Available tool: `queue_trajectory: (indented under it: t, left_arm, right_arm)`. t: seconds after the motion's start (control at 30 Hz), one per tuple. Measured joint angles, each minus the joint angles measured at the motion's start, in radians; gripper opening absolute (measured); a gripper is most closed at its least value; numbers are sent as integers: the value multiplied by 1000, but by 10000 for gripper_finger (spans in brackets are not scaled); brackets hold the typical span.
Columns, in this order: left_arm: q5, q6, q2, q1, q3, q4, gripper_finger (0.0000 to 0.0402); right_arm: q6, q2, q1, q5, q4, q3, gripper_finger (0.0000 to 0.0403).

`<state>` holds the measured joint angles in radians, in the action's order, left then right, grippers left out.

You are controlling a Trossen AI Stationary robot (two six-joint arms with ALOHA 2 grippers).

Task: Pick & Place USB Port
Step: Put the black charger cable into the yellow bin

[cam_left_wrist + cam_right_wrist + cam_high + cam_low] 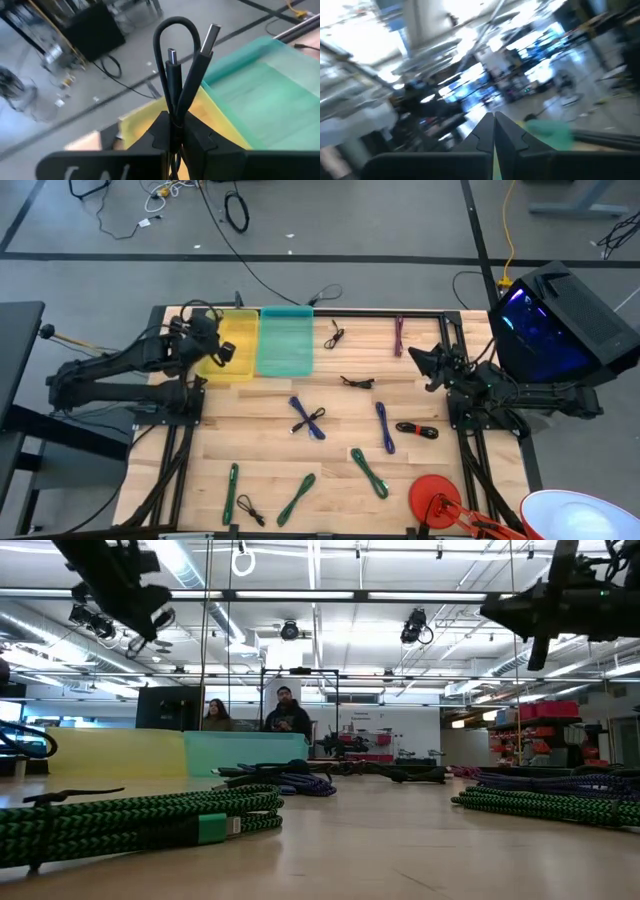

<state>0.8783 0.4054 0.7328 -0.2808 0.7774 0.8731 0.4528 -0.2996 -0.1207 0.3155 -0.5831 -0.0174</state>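
Black USB cable (181, 75) is folded and clamped in the left gripper (175, 131), held over the yellow bin (229, 345) beside the teal bin (286, 340). Right gripper (436, 366) hangs raised at the surface's (270, 450) right edge, jaws together, clear of the cables.

black USB cable (180, 75), folded, above yellow bin (238, 340)
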Motion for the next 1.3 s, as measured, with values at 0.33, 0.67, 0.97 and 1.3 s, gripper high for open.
queue_trajectory:
  t: [0.33, 0.67, 0.97, 1.3]
  left_arm:
    - [-222, -126, 8, -330, -224, -251, 27]
    - [-488, -178, 90, -640, -359, -459, 27]
    - [-507, -155, 138, -681, -359, -481, 38]
    - [-513, -129, 138, -680, -359, -491, 143]
  right_arm:
    - [48, -4, 17, -294, 0, 0, 16]
    - [-15, -57, 61, -271, 8, 0, 16]
    - [-17, -157, 63, -243, 3, 0, 16]
    - [-10, -237, 63, -183, -9, 0, 16]
